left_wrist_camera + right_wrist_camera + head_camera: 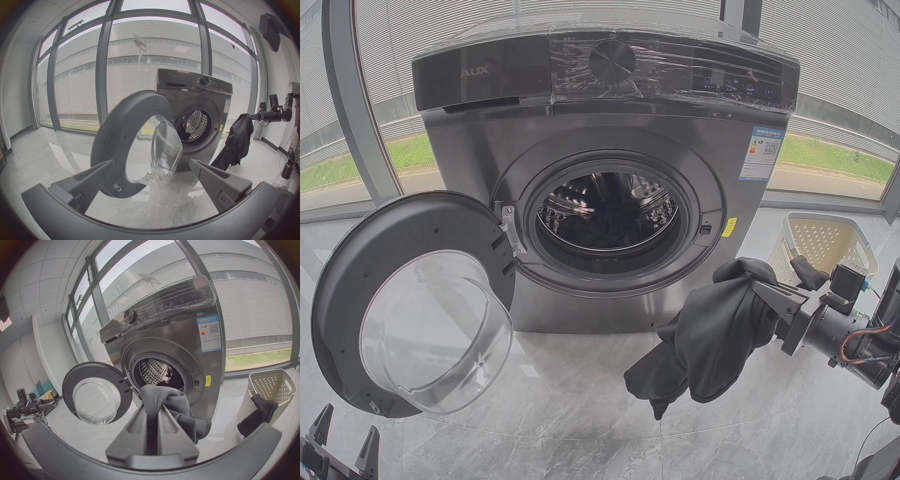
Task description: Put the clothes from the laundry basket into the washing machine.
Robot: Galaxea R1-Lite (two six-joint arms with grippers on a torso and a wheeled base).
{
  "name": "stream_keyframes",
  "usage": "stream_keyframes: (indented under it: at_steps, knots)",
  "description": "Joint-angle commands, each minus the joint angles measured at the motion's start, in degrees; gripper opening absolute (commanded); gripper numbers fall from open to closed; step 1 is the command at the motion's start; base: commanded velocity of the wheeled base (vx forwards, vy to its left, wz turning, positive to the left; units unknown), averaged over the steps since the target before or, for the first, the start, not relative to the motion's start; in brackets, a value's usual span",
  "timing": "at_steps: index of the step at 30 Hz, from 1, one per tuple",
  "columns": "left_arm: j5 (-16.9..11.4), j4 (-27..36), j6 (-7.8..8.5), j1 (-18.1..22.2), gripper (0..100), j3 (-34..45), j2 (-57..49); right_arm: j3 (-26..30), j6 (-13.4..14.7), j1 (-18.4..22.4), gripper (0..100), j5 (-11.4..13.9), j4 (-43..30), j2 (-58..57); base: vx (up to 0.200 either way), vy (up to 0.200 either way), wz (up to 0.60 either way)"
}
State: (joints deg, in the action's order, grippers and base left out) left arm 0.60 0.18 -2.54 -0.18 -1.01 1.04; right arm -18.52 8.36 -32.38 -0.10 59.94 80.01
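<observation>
Near washer [469, 150], right claw [760, 289] around garment [712, 340]

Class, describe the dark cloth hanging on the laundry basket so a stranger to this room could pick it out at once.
Start at the grey washing machine; to its right on the floor stands a pale perforated laundry basket. The dark cloth is draped over that basket's rim. Unlike the other dark garment, clamped in the right gripper, nothing holds it.
</observation>
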Motion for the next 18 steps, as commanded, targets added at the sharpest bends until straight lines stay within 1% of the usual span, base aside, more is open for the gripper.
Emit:
stream_keyframes:
  at_steps: [1,5,8,9,12,14,15,17,18]
  knots:
    - [0.0,0.0,-0.01,0.0,100,0.9,-1.0,0.0,0.0,-0.1,0,0.0,0.0,0.2,0.0,0.0,0.0]
    - [0.0,0.0,-0.01,0.0,100,0.9,-1.0,0.0,0.1,-0.3,0,0.0,0.0,0.7,0.0,0.0,0.0]
    - [0.0,0.0,-0.01,0.0,100,0.9,-1.0,-0.3,0.0,-0.7,0,0.1,0.1,0.7,0.2,0.0,0.0]
    - [0.0,0.0,-0.01,0.0,100,0.9,-1.0,-0.3,0.0,-0.8,0,0.1,0.1,0.6,0.0,0.0,0.0]
    - [0.0,-0.1,0.6,0.0,100,0.9,-1.0,-0.6,0.1,-1.9,0,0.1,0.2,0.7,0.0,0.0,0.0]
    - [-0.1,-0.2,0.69,0.0,100,1.0,-1.0,-0.7,0.2,-3.0,0,0.1,0.1,0.8,0.0,0.0,0.0]
    - [-0.1,-0.2,1.04,0.0,100,1.0,-1.0,-0.8,0.3,-3.7,0,0.1,0.1,1.3,0.0,0.0,0.0]
    - [-0.2,-0.1,2.36,0.1,100,1.0,-1.0,-1.3,0.6,-4.3,0,0.1,0.2,2.4,0.0,0.0,0.0]
    - [-0.2,-0.1,2.36,0.1,100,1.0,-1.0,-1.3,0.6,-4.3,0,0.1,0.2,2.4,0.0,0.0,0.0]
